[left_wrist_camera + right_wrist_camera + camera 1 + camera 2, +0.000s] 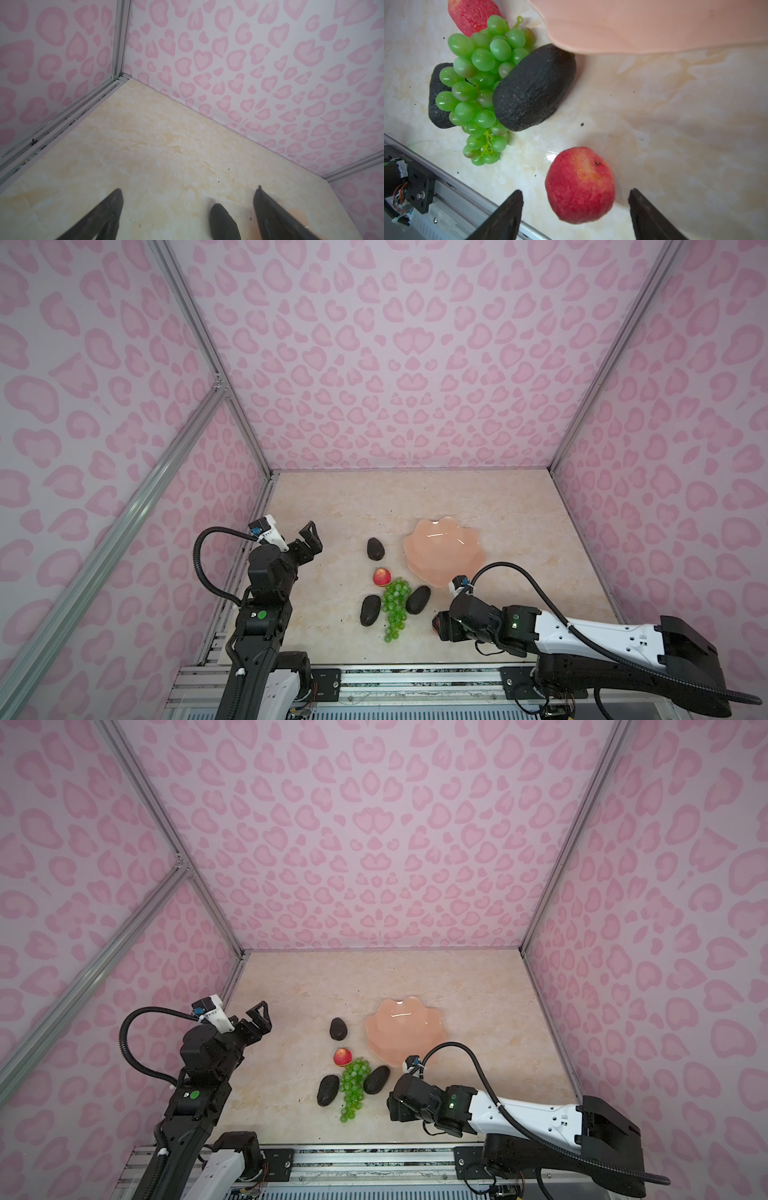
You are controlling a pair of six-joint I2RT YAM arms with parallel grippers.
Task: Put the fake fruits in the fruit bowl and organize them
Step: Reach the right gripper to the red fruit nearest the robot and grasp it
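Currently on the table: six fruits, one dish

- fruit bowl (440, 551): on the marble tabletop (332, 506), right of centre; every fruit lies outside it.
- grapes (395, 605): pressed between the left avocado (370, 610) and the right avocado (418, 599).
- first red fruit (381, 576): touching the grapes' far end.
- third avocado (375, 548): alone, just left of the bowl.
- second red fruit (580, 185): near the front rail, between the spread fingers of the right gripper (575, 190), gaps on both sides, ungripped.
- left gripper (189, 190): fingers wide apart, holding nothing.
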